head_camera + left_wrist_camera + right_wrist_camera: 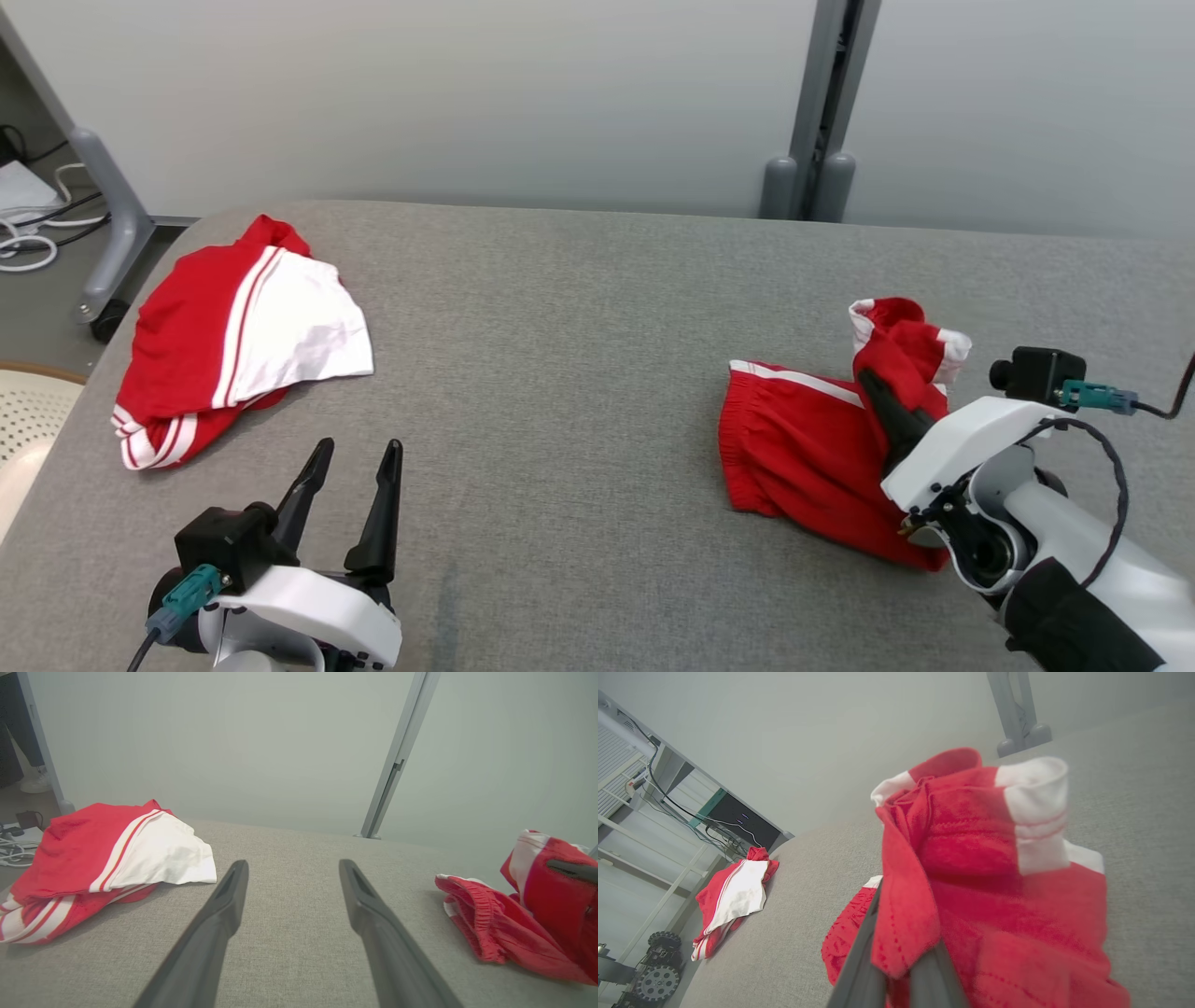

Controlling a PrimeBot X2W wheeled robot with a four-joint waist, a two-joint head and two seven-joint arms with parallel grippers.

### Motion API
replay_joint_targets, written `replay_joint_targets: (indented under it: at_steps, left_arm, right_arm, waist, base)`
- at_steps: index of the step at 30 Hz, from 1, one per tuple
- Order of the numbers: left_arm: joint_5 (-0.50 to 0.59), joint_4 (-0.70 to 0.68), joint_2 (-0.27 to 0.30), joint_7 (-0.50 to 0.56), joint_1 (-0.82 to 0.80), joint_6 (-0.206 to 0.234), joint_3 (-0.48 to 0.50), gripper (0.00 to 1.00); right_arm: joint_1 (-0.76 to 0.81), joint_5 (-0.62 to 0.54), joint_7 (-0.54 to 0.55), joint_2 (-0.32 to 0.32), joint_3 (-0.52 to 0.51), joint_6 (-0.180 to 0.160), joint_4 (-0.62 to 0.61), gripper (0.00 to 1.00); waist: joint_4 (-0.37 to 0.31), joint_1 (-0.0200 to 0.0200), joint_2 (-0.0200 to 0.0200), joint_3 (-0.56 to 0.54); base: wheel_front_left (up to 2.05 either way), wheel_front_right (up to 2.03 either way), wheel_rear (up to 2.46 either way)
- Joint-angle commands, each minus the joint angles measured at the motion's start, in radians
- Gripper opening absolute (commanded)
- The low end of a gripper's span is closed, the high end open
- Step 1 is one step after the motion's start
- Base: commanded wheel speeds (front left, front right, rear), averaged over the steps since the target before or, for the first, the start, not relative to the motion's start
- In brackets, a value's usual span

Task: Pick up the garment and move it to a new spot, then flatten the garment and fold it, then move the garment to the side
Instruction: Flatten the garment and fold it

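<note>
The garment [803, 448], red shorts with white stripes, lies bunched at the right of the grey table [579, 373]. My right gripper [870, 381] is shut on a raised fold of it, and the fold's top stands above the rest of the cloth. In the right wrist view the red cloth [994, 868] drapes over the dark fingers [859, 966] and hides their tips. My left gripper [360, 448] is open at the table's near left with nothing between its fingers; in its own view it [293, 865] points over bare table, with the garment [495, 924] at the far right.
A second red and white garment [233, 336] lies crumpled at the table's far left corner. A grey post [822, 112] stands behind the table's back edge. A wheeled frame leg [107, 224] and cables sit on the floor at left, beside a beige perforated seat [28, 411].
</note>
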Motion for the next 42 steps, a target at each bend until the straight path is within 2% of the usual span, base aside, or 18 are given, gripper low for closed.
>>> replay_joint_targets:
  at_steps: [1, 10, 11, 12, 13, 14, 15, 21, 25, 30, 36, 42]
  left_arm:
    - [0.000, 0.003, 0.003, -0.002, 0.011, -0.003, 0.001, 1.00]
    - [-0.005, 0.011, 0.008, 0.005, 0.012, -0.001, -0.006, 1.00]
    - [-0.005, 0.011, 0.009, 0.007, 0.011, 0.000, -0.007, 1.00]
    - [-0.006, 0.011, 0.010, 0.007, 0.010, 0.000, -0.007, 1.00]
    - [-0.006, 0.010, 0.010, 0.007, 0.009, 0.001, -0.007, 1.00]
    - [-0.007, 0.010, 0.010, 0.007, 0.008, 0.002, -0.007, 1.00]
    - [-0.007, 0.010, 0.011, 0.007, 0.008, 0.003, -0.007, 1.00]
    - [-0.009, 0.008, 0.006, 0.005, 0.010, 0.006, -0.004, 1.00]
    - [-0.011, 0.009, 0.002, 0.004, 0.014, 0.006, -0.002, 1.00]
    - [-0.011, 0.012, -0.008, 0.001, 0.016, 0.002, 0.002, 1.00]
    - [-0.006, 0.008, -0.013, 0.000, 0.022, 0.000, 0.013, 1.00]
    - [0.002, 0.013, -0.021, -0.002, 0.006, -0.010, 0.016, 1.00]
  right_arm:
    - [0.010, 0.011, 0.009, 0.013, -0.004, 0.002, 0.022, 0.00]
    - [-0.005, 0.036, 0.045, 0.104, 0.005, 0.002, 0.118, 0.00]
    - [-0.009, 0.037, 0.049, 0.113, 0.008, 0.002, 0.126, 0.05]
    - [-0.014, 0.035, 0.050, 0.118, 0.010, 0.002, 0.130, 0.33]
    - [-0.018, 0.033, 0.049, 0.123, 0.012, 0.002, 0.135, 0.49]
    - [-0.023, 0.030, 0.046, 0.127, 0.015, 0.002, 0.139, 0.96]
    - [-0.026, 0.026, 0.038, 0.130, 0.017, 0.002, 0.139, 1.00]
    - [-0.043, 0.004, -0.004, 0.130, 0.029, 0.002, 0.086, 1.00]
    - [-0.042, -0.008, -0.024, 0.108, 0.030, 0.002, 0.042, 1.00]
    - [-0.026, -0.038, -0.051, 0.047, 0.016, 0.002, -0.022, 1.00]
    - [0.006, -0.091, -0.064, -0.043, -0.051, 0.002, -0.025, 1.00]
    - [0.028, -0.142, -0.064, -0.054, -0.117, 0.002, -0.031, 1.00]
  waist:
    - [0.018, 0.0000, -0.0001, -0.007]
    - [0.060, 0.0000, -0.0001, -0.023]
    - [0.062, 0.0000, -0.0001, -0.023]
    - [0.063, 0.0000, -0.0001, -0.023]
    - [0.063, 0.0000, -0.0001, -0.022]
    - [0.063, 0.0000, -0.0001, -0.020]
    - [0.062, 0.0000, -0.0001, -0.019]
    - [0.038, 0.0000, -0.0001, -0.013]
    - [0.016, 0.0000, -0.0001, -0.014]
    - [-0.020, 0.0000, -0.0001, -0.017]
    - [-0.052, 0.0000, -0.0001, -0.009]
    - [-0.066, 0.0000, -0.0001, 0.011]
  base:
    - [0.00, 0.00, 0.00]
    - [0.00, 0.00, 0.00]
    - [0.00, 0.00, 0.00]
    - [0.00, 0.00, 0.00]
    - [0.00, 0.00, 0.00]
    - [0.00, 0.00, 0.00]
    - [0.00, 0.00, 0.00]
    - [0.00, 0.00, 0.00]
    - [0.00, 0.00, 0.00]
    - [0.00, 0.00, 0.00]
    - [0.00, 0.00, 0.00]
    - [0.00, 0.00, 0.00]
